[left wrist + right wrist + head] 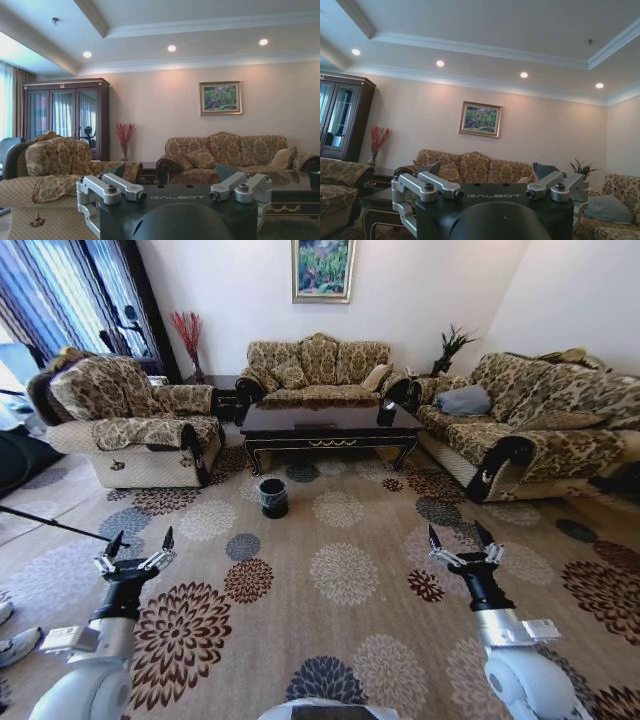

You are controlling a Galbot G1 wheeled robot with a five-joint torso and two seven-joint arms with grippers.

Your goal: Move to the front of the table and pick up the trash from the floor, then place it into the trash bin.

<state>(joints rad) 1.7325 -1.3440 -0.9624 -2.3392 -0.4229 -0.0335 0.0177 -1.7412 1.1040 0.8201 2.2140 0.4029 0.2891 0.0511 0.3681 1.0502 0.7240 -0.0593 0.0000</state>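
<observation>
The dark glossy table (330, 425) stands far ahead in front of the middle sofa. On the patterned carpet floor (345, 570), just before the table's left end, sits the small black trash bin (273, 497) with a clear liner. I cannot make out any trash on the carpet from here. My left gripper (140, 545) hangs open and empty high over the carpet at the near left. My right gripper (462, 537) is likewise open and empty at the near right. Both are well short of the bin and the table. The wrist views look slightly upward across the room at the sofas, wall and ceiling.
An armchair (135, 425) stands left of the table, a long sofa (530, 425) right and a sofa (320, 370) behind it. A black box (387, 412) sits on the table's right end. Open carpet lies between me and the bin. A shoe (15, 645) is at far left.
</observation>
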